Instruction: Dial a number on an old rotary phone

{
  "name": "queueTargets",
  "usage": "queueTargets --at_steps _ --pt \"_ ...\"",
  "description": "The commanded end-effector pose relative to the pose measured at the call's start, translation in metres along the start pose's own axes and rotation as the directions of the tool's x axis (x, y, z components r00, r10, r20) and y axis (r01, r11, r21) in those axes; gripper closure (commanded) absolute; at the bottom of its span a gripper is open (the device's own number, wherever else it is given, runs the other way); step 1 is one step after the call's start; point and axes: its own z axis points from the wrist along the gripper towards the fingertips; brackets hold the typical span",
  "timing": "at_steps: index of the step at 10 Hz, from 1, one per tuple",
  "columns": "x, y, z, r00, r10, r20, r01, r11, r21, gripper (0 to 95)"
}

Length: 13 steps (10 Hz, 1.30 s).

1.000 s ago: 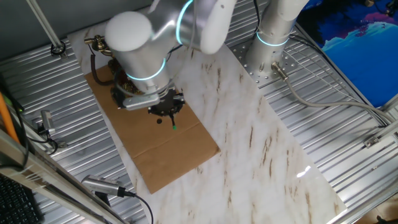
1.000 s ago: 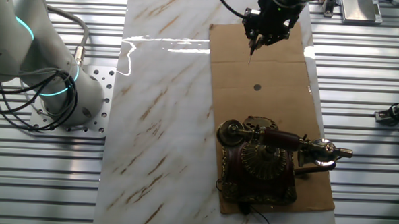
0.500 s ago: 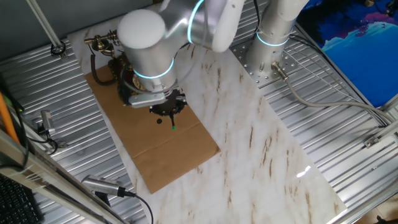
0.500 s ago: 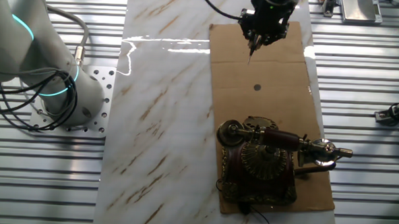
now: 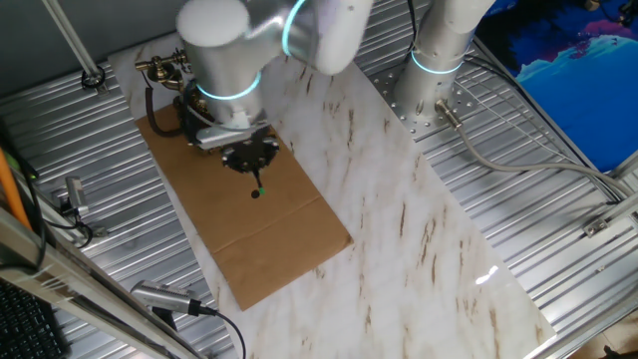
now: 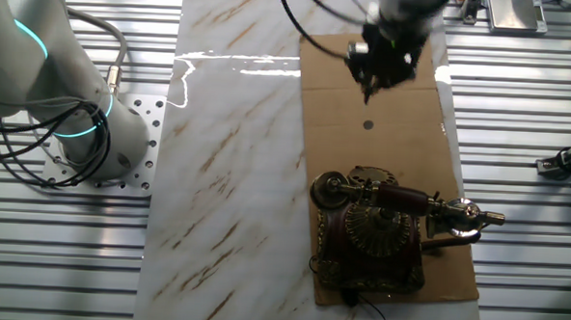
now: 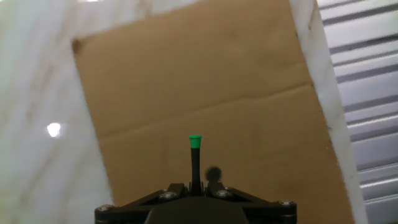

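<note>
Nothing was dialed: my pincer [image 6: 371,75], clamped on the green-tipped stick [image 7: 195,158], hung above bare cardboard [image 6: 403,117], well apart from the phone [image 6: 374,231] at the cardboard's other end.

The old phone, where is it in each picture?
One fixed view: the old phone sits upper left, mostly hidden behind the arm.
The other fixed view: the phone sits lower middle, whole and clear.
Hand view: not in it.
Shared landmark: the brown cardboard sheet under the hand.
</note>
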Motion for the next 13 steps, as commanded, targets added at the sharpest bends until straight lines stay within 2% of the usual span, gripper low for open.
queueTargets --at_steps 1,7,9,10,11,13 --pt "0.026 -0.018 0.008 0.999 -0.044 0.021 0.044 0.999 -0.003 95.0" --pt "0.028 -0.019 0.008 0.998 0.067 0.002 -0.067 0.998 0.013 95.0" --pt "0.017 -0.01 0.0 0.994 0.108 0.018 -0.108 0.994 0.033 95.0" --pt "0.021 -0.008 -0.006 0.992 0.119 0.053 -0.121 0.992 0.042 95.0" --pt "0.026 -0.006 -0.013 0.989 0.129 0.073 -0.132 0.99 0.045 95.0" --pt "0.036 -0.001 -0.028 0.988 0.133 0.074 -0.137 0.99 0.046 95.0"
